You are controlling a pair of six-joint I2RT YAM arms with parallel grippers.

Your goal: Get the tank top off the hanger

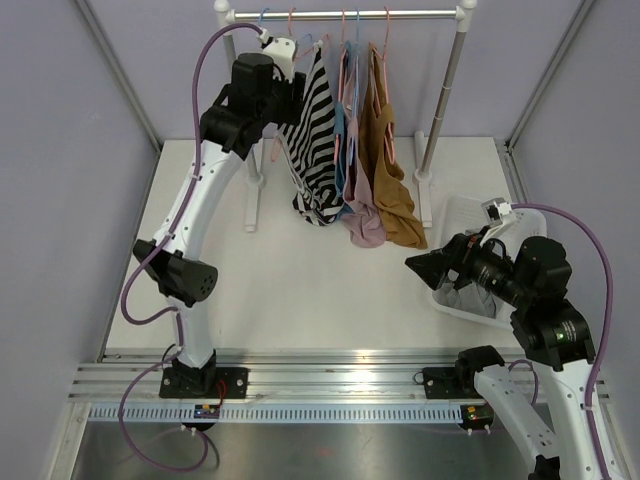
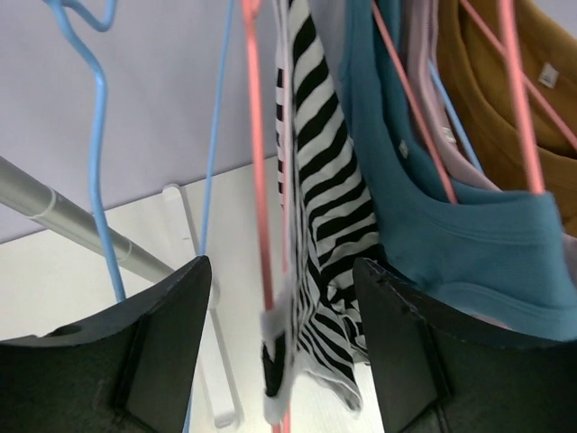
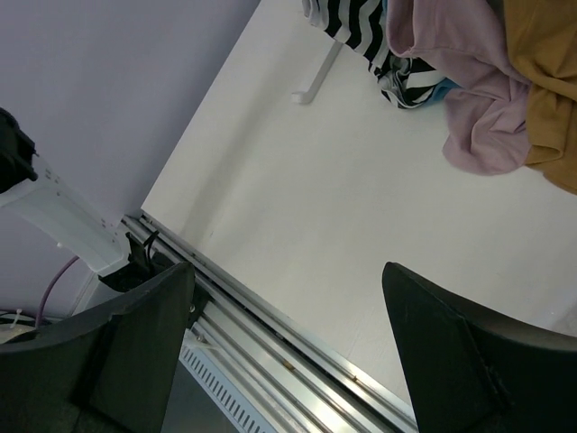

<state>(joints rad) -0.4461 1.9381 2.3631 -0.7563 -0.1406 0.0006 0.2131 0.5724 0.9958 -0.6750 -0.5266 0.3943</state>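
At the near table edge: aluminium rail [image 1: 330, 365] with both arm bases bolted on.

Right side, low: right gripper [image 3: 287, 268] hovers over the white table [image 1: 320, 290], pointing left. Jaws spread wide, nothing between them, just bare tabletop below. It sits beside a white basket [image 1: 462, 212] at the right edge; there is something grey inside, can't tell what.

Mid table: hems of the hanging clothes reach down to the surface. In the right wrist view, the lilac garment [image 3: 478, 99] and the mustard top [image 3: 545, 81] bunch up there, with a striped hem just left of them.

Far end, up high: left arm reaches up to the clothes rack. Left gripper [image 2: 281, 266] is at the left end of the row, just under the rod [image 1: 400, 14]. Jaws apart, one finger [image 2: 153, 343] on each side of the pink hanger [image 2: 257, 180] wire and the upper edge of the striped tank top [image 2: 320, 198]. There is visible gap on both sides, so it is bracketing, not pinching. No contact I can confirm.

Tank top: black-and-white striped, on that pink hanger, the leftmost garment on the rack, hanging full length.

Neighbours, left to right in the top view: blue hanger [image 2: 99, 162], bare as far as visible, then the tank top, teal top [image 2: 469, 253] right against it, the lilac one, then the mustard one. All are packed close. The rack's right post [image 1: 445, 90] stands clear of the clothes.
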